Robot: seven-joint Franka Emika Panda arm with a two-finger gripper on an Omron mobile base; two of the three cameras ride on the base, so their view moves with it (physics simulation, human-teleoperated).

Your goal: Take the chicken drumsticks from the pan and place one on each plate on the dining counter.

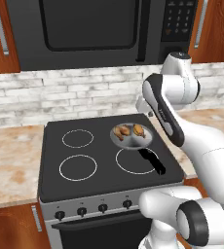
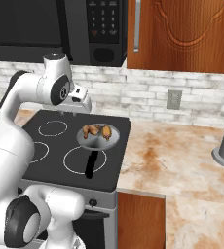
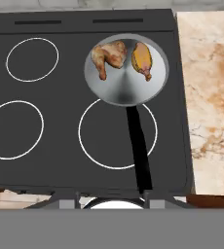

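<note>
Grey pan [image 3: 126,73] below | hand [image 2: 83,103] empty | opening unclear

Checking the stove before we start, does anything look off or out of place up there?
Slightly. The pan sits on the back-right burner, covering its ring, its black handle crossing the front ring. Both drumsticks lie inside it. Nothing spilled.

The pan [image 3: 126,87] is grey with a black handle. Two drumsticks [image 3: 110,56] are golden-brown. The stove [image 3: 60,146] is black with white rings. The counter [image 3: 211,87] is beige-rust marbled.
</note>
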